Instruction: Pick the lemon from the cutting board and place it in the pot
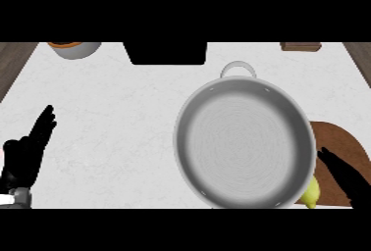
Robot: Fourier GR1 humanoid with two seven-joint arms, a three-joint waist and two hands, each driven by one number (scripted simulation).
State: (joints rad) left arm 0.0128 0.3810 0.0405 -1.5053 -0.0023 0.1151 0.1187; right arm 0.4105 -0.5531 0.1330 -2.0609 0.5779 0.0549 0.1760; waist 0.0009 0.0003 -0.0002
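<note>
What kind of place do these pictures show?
Most likely a kitchen counter: a large grey pot stands on a pale marble-like top, with a brown cutting board and a lemon beside it.

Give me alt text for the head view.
A large grey pot sits on a white counter, partly hiding a yellow lemon on a brown cutting board. The right hand is near the lemon; the left hand rests open at left.

White marbled counter [123,112], dark wood floor [14,63] at both sides, even light
</note>
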